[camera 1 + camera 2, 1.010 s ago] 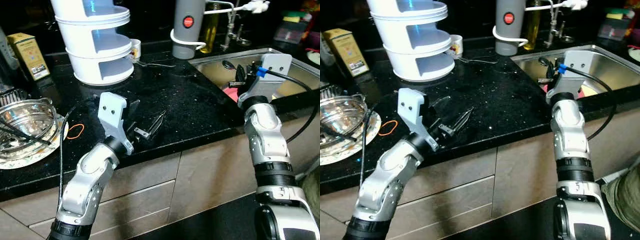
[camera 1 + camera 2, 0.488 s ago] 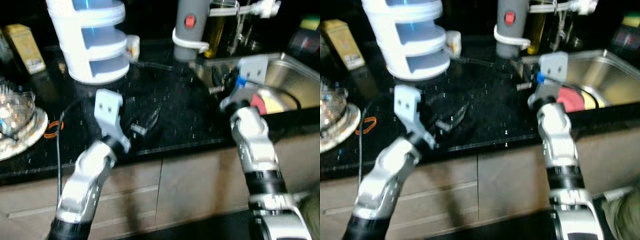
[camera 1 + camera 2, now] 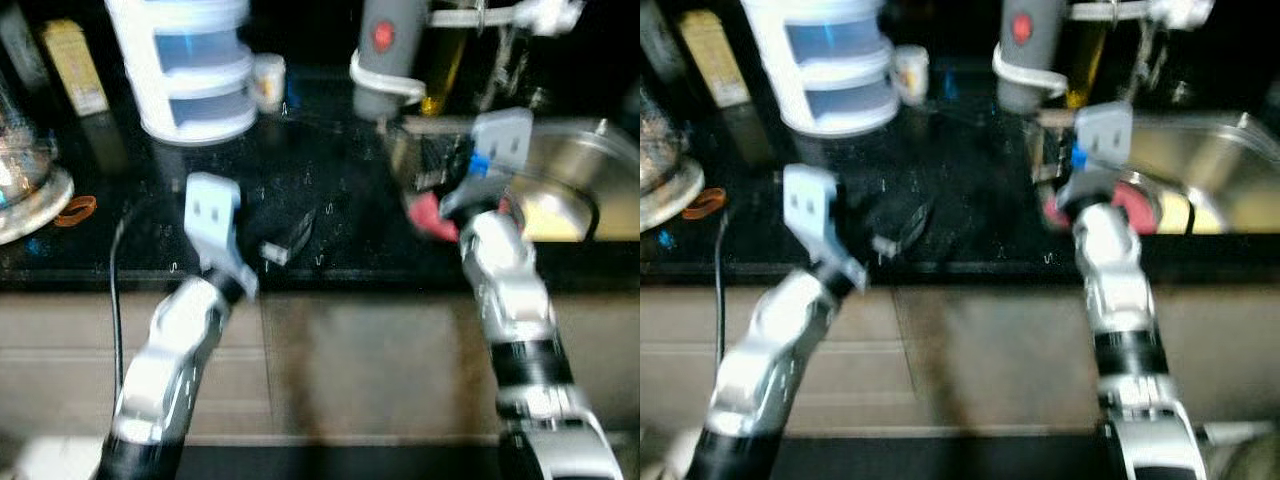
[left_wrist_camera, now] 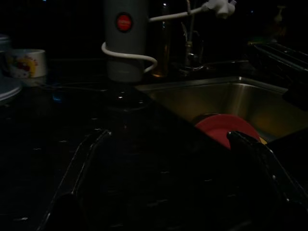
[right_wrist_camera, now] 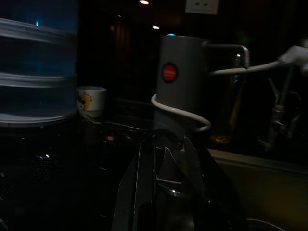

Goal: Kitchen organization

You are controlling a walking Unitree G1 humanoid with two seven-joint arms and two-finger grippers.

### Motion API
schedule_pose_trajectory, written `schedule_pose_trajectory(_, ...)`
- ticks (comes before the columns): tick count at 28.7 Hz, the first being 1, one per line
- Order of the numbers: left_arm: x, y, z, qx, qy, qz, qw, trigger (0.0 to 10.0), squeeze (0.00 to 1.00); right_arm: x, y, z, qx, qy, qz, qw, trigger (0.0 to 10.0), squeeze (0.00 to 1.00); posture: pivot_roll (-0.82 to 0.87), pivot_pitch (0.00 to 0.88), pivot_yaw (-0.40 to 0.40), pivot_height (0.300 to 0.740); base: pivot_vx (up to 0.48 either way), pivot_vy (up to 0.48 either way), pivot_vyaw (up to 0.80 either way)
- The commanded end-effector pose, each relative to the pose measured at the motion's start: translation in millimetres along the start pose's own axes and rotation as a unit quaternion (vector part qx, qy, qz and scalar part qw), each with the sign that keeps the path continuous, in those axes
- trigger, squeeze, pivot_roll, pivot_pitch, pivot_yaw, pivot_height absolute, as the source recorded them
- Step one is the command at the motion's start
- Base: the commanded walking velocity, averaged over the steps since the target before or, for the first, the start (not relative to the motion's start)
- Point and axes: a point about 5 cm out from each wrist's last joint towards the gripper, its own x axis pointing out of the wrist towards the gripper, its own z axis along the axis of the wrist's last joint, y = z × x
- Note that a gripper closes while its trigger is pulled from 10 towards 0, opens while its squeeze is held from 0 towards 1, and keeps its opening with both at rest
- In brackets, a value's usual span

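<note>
Left eye view, surface: black speckled surface, blurred; cabinet fronts below it. A white tiered stand at the back, a small mug beside it, a grey appliance with a red button wrapped by a white cord.
Left eye view, left end effector: low over the front part of the surface, fingers apart, nothing between them.
Left eye view, right end effector: raised at the near left corner of the steel sink; fingers too blurred here to read.
Left eye view, task things: a red plate and a yellow item lie in the sink.
Right eye view: same scene. An orange rubber band lies by a glass bowl on a plate at far left; a yellow box stands at the back.
Left wrist view: dark. Two black fingers spread wide over the bare surface; red plate in the sink beyond; tap behind.
Right wrist view: dark. Fingers drawn close together, nothing seen between them, aimed at the grey appliance; mug and stand to one side.
Step in hand: judged an approach; the robot faces the sink zone, nothing grasped.
Next move: likely steady the body, then open the right end effector and lower it into the sink toward the plate.
Room: dim kitchen at night, dark backsplash.
</note>
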Motion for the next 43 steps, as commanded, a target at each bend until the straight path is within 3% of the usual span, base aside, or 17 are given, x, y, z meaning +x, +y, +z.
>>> schedule_pose_trajectory(1,-1.0,-0.1,-1.8,0.001,0.002,0.001,1.0,10.0,0.0,-0.8,-3.2,0.1,-0.001,0.002,-0.006,1.0,10.0,0.0,0.03,0.035,-0.026,0.74,0.0,-0.469,0.0)
schedule_pose_trajectory(10,-0.7,2.7,-1.6,-0.002,0.0,0.01,1.0,10.0,0.0,-0.2,-3.1,-3.1,-0.009,0.01,-0.008,1.0,10.0,0.0,0.03,0.035,-0.028,0.74,0.0,-0.435,0.0)
schedule_pose_trajectory(28,0.7,3.6,-2.7,0.001,-0.002,0.018,1.0,10.0,0.0,3.2,17.4,-31.4,-0.074,0.098,0.029,0.992,10.0,0.0,0.03,0.018,-0.031,0.74,0.0,0.0,0.0)
schedule_pose_trajectory(41,-1.3,10.7,-1.5,0.012,-0.004,0.044,0.999,10.0,0.0,13.0,30.9,-47.8,-0.103,0.175,0.008,0.979,10.0,0.0,0.03,0.029,-0.037,0.74,0.0,0.0,0.0)
schedule_pose_trajectory(42,-2.7,14.7,-0.1,0.016,-0.007,0.058,0.998,10.0,0.0,14.2,33.6,-46.5,-0.087,0.172,0.004,0.981,10.0,0.35,0.04,0.034,-0.038,0.74,0.0,0.0,0.0)
schedule_pose_trajectory(43,-2.7,14.7,-0.1,0.016,-0.007,0.058,0.998,10.0,0.0,14.2,33.6,-46.5,-0.087,0.172,0.004,0.981,10.0,0.35,0.04,0.034,-0.038,0.74,0.0,0.0,0.0)
